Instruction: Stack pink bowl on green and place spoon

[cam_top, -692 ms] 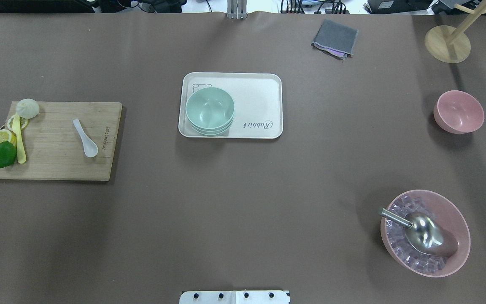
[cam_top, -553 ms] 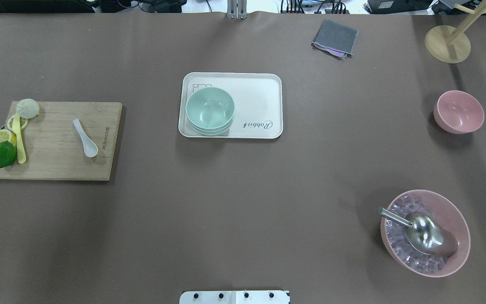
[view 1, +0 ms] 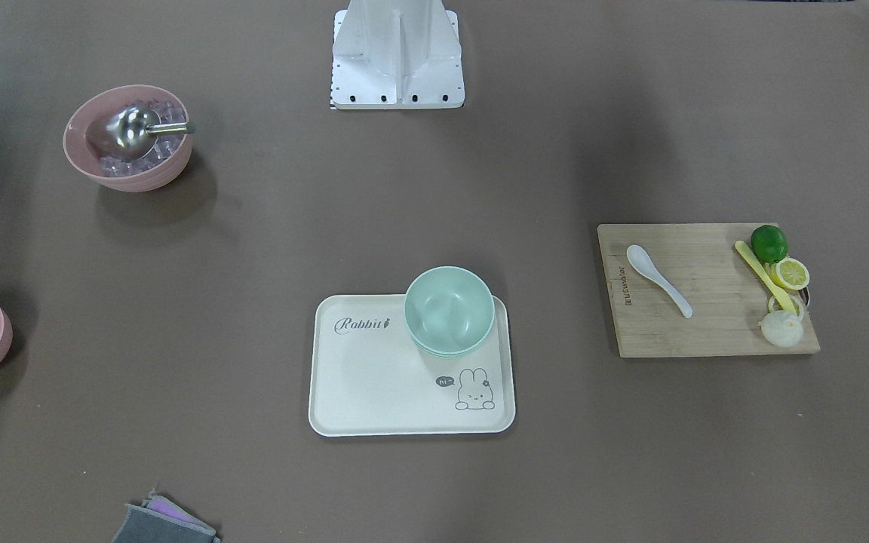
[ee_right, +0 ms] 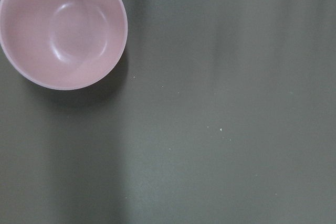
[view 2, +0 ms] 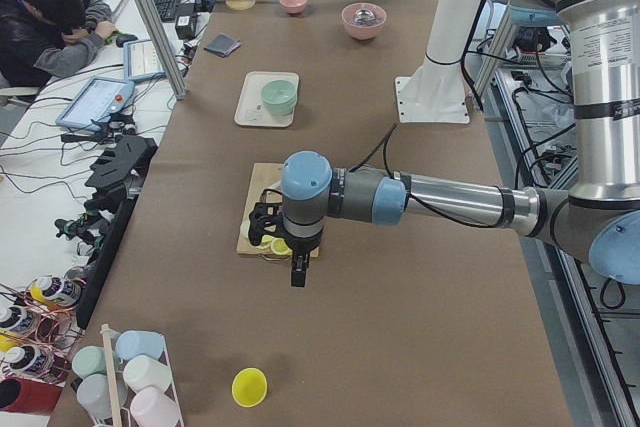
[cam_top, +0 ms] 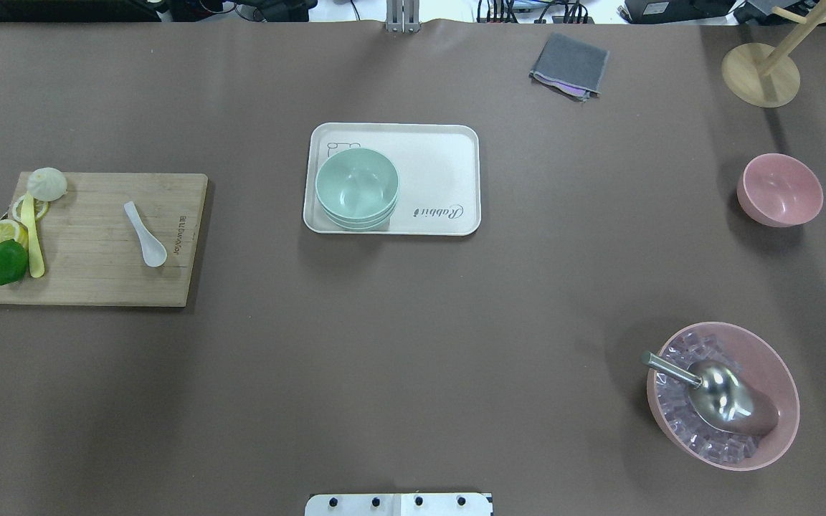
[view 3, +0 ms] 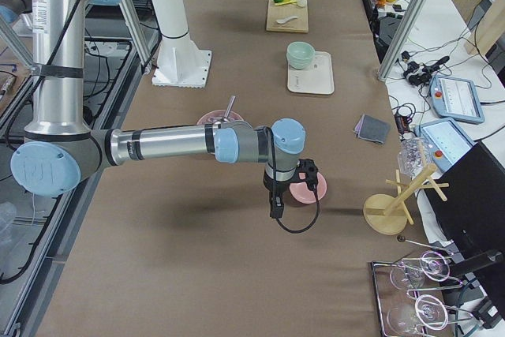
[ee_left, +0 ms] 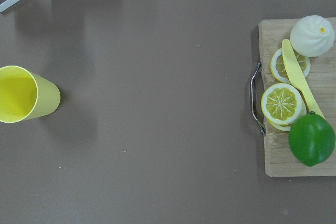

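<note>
Though I cannot tell how open the left gripper (view 2: 297, 273) or right gripper (view 3: 274, 207) is, the pink bowl (cam_top: 779, 190) right of the tray (cam_top: 442, 165) is looking light, slick, rim-graspable.

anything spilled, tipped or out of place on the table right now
Nothing stands out. The green bowl sits upright on the tray, the small pink bowl upright on the table, the spoon flat on the cutting board. Nothing is spilled.
</note>
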